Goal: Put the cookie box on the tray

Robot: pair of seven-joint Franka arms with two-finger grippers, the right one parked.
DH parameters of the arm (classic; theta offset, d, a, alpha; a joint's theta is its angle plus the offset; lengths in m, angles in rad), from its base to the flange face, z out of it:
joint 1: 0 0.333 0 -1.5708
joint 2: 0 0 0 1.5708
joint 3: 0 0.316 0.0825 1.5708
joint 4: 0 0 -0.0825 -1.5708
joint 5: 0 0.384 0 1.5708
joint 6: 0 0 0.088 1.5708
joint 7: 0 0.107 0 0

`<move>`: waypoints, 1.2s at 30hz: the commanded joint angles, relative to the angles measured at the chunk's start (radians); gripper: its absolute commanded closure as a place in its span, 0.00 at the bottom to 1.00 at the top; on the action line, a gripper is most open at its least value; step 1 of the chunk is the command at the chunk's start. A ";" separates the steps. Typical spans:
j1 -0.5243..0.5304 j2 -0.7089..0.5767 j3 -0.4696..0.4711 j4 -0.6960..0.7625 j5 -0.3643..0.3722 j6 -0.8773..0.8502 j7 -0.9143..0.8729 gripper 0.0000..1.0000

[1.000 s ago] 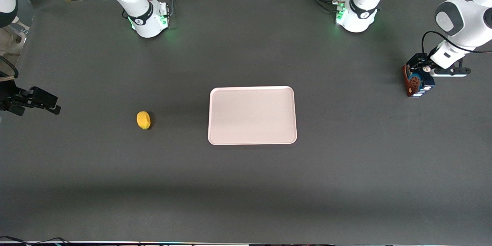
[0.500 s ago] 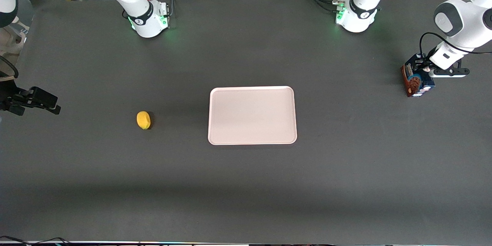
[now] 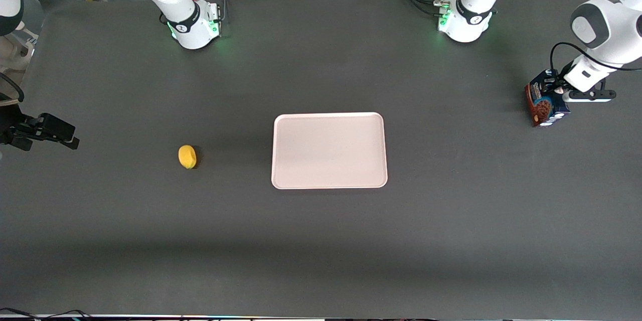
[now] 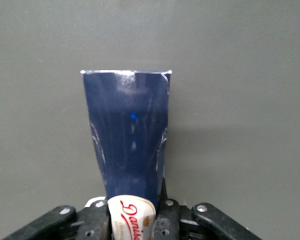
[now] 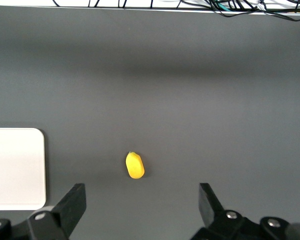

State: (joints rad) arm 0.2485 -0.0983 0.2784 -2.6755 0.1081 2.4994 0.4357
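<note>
The cookie box [image 3: 543,106] is a slim dark navy carton with a brown-red cookie face. It is upright at the working arm's end of the table, far from the tray [image 3: 329,116]. My left gripper [image 3: 553,89] is shut on the box's upper part. In the left wrist view the box's navy side [image 4: 127,130] runs out from between the fingers [image 4: 171,220] of the gripper [image 4: 133,220]. I cannot tell whether the box's bottom touches the table. The pale pinkish-white tray lies flat mid-table and nothing is on it; its corner shows in the right wrist view [image 5: 20,200].
A small yellow rounded lump [image 3: 187,156] lies on the table toward the parked arm's end, beside the tray; it also shows in the right wrist view [image 5: 135,165]. Two arm bases [image 3: 462,22] stand at the table's edge farthest from the front camera.
My gripper and the cookie box shifted only slightly, a little toward the tray and back. The box stays in about the same spot, still gripped.
</note>
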 commanded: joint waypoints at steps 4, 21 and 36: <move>-0.060 -0.058 -0.047 0.144 -0.008 -0.231 -0.092 0.67; -0.138 -0.113 -0.393 0.293 -0.163 -0.398 -0.475 0.67; -0.209 -0.051 -0.723 0.445 -0.185 -0.429 -0.900 0.66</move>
State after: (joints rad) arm 0.0700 -0.1960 -0.3928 -2.2968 -0.0720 2.0907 -0.3774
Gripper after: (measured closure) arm 0.656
